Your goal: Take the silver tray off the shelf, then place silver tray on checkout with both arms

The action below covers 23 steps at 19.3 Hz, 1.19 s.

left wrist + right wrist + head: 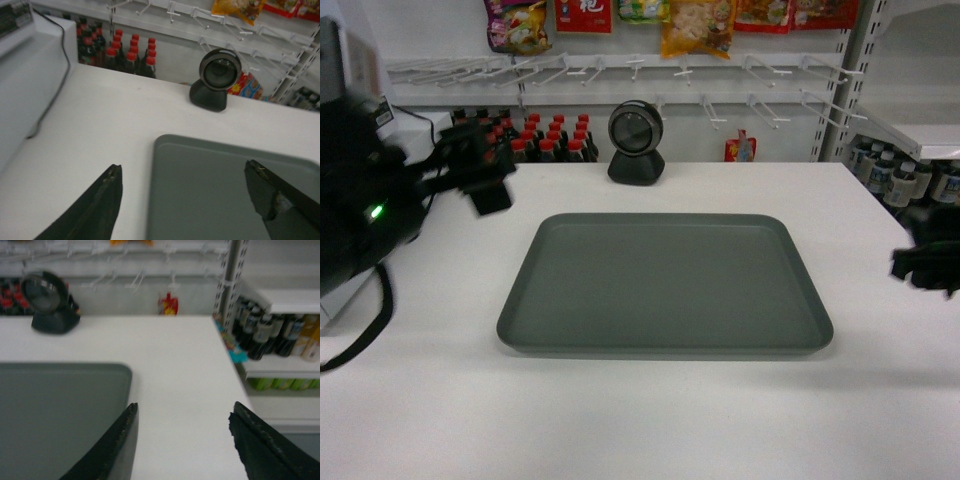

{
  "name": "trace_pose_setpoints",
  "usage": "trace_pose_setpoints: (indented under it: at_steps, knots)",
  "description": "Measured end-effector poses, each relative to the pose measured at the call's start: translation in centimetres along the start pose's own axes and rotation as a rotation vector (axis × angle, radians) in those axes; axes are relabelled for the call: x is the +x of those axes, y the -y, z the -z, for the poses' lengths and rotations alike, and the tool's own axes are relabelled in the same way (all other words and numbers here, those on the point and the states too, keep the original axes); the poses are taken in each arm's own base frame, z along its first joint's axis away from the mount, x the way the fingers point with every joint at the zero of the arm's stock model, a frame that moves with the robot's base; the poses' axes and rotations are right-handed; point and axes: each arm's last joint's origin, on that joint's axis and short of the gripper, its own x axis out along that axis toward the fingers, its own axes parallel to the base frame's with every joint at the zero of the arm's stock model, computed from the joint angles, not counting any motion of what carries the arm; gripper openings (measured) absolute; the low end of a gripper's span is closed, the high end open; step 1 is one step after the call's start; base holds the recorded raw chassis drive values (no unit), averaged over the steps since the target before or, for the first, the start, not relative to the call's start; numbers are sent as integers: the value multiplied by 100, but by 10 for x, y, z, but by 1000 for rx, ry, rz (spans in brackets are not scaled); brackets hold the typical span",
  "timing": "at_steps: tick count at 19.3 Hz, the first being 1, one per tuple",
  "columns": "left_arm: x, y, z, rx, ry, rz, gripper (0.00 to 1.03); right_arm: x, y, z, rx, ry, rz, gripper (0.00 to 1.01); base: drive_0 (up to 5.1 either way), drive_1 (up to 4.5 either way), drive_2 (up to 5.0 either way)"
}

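The silver tray (665, 285) lies flat and empty on the white checkout (620, 420), near its middle. My left gripper (485, 180) hovers off the tray's far left corner, apart from it. In the left wrist view its fingers (183, 166) stand wide open over the tray's left edge (215, 195). Beyond the tray's right side, my right gripper (925, 260) sits at the frame edge. It is also open (183, 407), over bare checkout (175, 350), with the tray's corner (55, 410) to its left. The white shelf (920, 135) stands at the right.
A black round scanner (636, 143) stands behind the tray. Red-capped bottles (545, 135) line up behind the counter's far edge. A grey till (340, 60) with a black cable (360, 330) sits at the left. Dark bottles (265, 335) fill the lower right shelf.
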Motion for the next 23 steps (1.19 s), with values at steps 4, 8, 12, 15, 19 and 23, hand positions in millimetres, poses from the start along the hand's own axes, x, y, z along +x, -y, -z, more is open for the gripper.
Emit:
trace_pose_setpoints:
  at_steps: [4, 8, 12, 15, 19, 23]
  knots:
    - [-21, -12, -9, 104, 77, 10, 59, -18, 6, -21, 5, 77, 28, 43, 0, 0, 0]
    - [-38, -17, -28, 142, 164, 16, 46, -35, 6, -26, 5, 93, 20, 30, 0, 0, 0]
    - [-59, -25, -30, 173, 176, 22, 30, -55, 12, -17, 5, 45, 3, 14, 0, 0, 0]
    - [-68, -32, -22, 190, 135, 15, 21, -66, 14, -15, 5, 31, 9, 4, 0, 0, 0]
    - [-101, -45, -19, 203, 133, 18, 1, -99, 15, -30, 5, 119, 14, 2, 0, 0, 0]
    - [-132, -55, -14, 205, 109, 15, 1, -128, 14, -30, 5, 72, 13, 2, 0, 0, 0]
